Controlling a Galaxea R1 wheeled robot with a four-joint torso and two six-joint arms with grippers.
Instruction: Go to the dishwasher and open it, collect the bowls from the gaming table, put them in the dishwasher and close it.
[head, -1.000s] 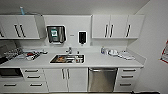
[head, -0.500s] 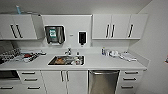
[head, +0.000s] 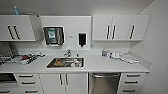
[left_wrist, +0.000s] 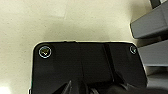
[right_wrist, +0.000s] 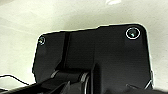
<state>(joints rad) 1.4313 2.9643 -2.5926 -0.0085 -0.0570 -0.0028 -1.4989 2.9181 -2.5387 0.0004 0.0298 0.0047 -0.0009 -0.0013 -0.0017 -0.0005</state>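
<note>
Below both wrists, pale speckled floor (left_wrist: 75, 22) seen; whether pincers are released or clenched cannot be told. Farther out, white counter (head: 100, 65) seen along wall. Dishwasher (head: 104, 83) set under counter, steel front shut, between white doors (head: 63, 82) and white drawers (head: 132, 82). Sink (head: 65, 62) sunk in counter, left of dishwasher, things lying inside. Dish rack (head: 10, 57) placed at far left. White cupboards (head: 120, 27) hung above.

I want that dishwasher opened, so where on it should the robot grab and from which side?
Grip the horizontal bar handle across the top of the dishwasher door, coming straight from the front. The stainless front sits closed and flush under the countertop, between white cabinet doors and drawers, so probably only that bar offers a hold.
</note>
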